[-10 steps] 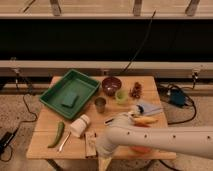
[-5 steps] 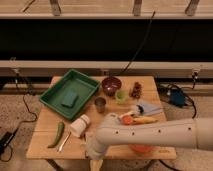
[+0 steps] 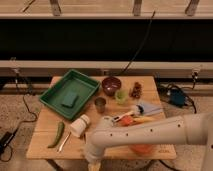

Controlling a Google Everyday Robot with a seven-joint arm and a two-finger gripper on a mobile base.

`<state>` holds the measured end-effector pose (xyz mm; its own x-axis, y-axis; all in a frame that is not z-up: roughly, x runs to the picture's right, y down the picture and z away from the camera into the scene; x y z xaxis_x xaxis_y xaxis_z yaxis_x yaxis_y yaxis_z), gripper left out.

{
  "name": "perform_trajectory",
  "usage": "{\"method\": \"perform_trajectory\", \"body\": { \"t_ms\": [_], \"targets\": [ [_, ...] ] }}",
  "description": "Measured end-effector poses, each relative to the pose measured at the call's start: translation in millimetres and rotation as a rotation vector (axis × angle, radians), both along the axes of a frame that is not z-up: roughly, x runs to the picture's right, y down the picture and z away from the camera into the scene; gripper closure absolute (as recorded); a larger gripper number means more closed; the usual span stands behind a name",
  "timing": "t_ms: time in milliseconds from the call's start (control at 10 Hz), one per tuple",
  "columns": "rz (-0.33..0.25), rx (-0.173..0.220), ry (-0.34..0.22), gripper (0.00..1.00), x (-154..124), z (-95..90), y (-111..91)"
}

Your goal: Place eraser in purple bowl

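The white arm [image 3: 150,131] has swung left along the near side of the table [image 3: 150,82] in the last second. Its bend, which was over the middle of the table, now sits close to the white cup [image 3: 79,125]. The gripper, at the arm's tip, is down at the table's near edge, at the very bottom of the view and hidden behind the wrist. Its fingers stand spread apart, and I see nothing in them.

Nothing on the table has shifted. The purple bowl [image 3: 111,85] sits at the far side, seemingly empty, near a green cup [image 3: 120,96]. I cannot pick out the eraser. It is not in the bowl and may lie beneath the arm. I judge the reach is under way and the pickup not yet made.

The table is pale wood. A green tray [image 3: 52,95] holding a sponge [image 3: 70,100] sits far left, and a metal cup [image 3: 100,104] stands mid-table. A green pepper [image 3: 57,134] lies near left and a blue cloth [image 3: 150,107] lies at the right. An orange bowl [image 3: 142,149] is partly under the arm.

The floor [image 3: 15,112] is speckled. Behind the table is a dark wall [image 3: 75,45] with pale rails [image 3: 60,64], and a black cable [image 3: 142,40] drops toward the table.
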<state>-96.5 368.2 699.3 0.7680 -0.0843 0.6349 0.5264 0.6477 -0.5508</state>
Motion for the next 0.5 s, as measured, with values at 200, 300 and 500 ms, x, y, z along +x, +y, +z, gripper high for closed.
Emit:
{"method": "perform_trajectory", "body": {
  "t_ms": [200,300,500],
  "targets": [
    [-0.005,0.006,0.017,0.20,9,4.4,-3],
    [-0.005,0.014,0.030,0.20,17,7.2,-9],
    [-0.001,0.027,0.052,0.20,35,12.1,-19]
  ]
}}
